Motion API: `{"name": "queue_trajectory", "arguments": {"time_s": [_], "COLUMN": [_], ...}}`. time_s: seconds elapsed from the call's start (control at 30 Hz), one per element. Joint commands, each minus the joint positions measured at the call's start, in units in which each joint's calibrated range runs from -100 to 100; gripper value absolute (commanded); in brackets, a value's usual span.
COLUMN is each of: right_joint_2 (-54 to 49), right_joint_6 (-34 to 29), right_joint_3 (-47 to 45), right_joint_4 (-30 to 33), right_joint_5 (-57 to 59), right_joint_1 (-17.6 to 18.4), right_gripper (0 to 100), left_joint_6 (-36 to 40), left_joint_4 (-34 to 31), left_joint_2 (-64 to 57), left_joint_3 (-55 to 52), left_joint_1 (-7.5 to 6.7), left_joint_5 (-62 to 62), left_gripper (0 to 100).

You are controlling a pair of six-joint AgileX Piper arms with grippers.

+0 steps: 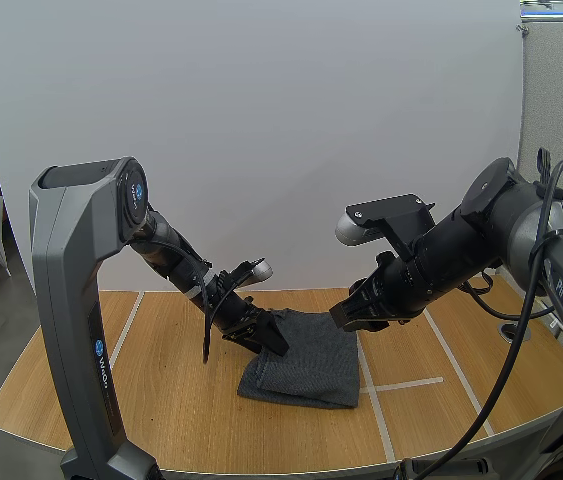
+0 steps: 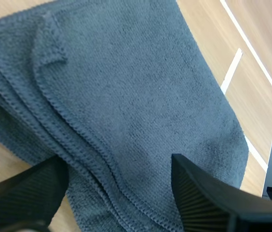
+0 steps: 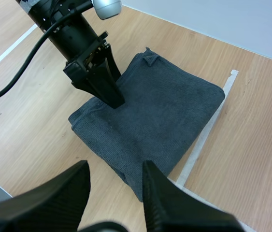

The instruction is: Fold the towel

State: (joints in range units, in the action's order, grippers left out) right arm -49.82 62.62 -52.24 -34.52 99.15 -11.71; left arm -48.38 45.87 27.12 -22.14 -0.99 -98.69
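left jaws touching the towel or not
Cannot tell. In the right wrist view the left gripper has its jaws down at the towel near its edge; neither gap nor dent shows.

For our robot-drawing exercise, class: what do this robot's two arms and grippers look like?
The left arm has a grey shell with round blue badges, then black links. The right arm is black and grey, lettered PIPER in white. The left gripper and right gripper each have two black wedge-shaped fingers, ribbed inside.
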Motion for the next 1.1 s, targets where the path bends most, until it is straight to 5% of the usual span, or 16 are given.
{"name": "queue_trajectory", "arguments": {"time_s": [0.0,0.8,1.07], "right_joint_2": [-0.75,-0.75,-0.75], "right_joint_6": [-0.05,-0.04,-0.04], "right_joint_3": [0.24,0.24,0.24], "right_joint_4": [0.47,0.56,0.56], "right_joint_5": [0.85,0.85,0.85], "right_joint_1": [-0.22,-0.22,-0.22], "right_gripper": [58,58,58], "left_joint_6": [-0.20,-0.61,-0.98], "left_joint_4": [2.18,3.39,3.43], "left_joint_2": [0.15,1.24,3.10], "left_joint_3": [-0.16,-0.92,-1.03], "left_joint_1": [-0.29,-0.38,-1.77], "left_joint_5": [-1.31,-1.31,-1.31], "left_gripper": [95,90,90]}}
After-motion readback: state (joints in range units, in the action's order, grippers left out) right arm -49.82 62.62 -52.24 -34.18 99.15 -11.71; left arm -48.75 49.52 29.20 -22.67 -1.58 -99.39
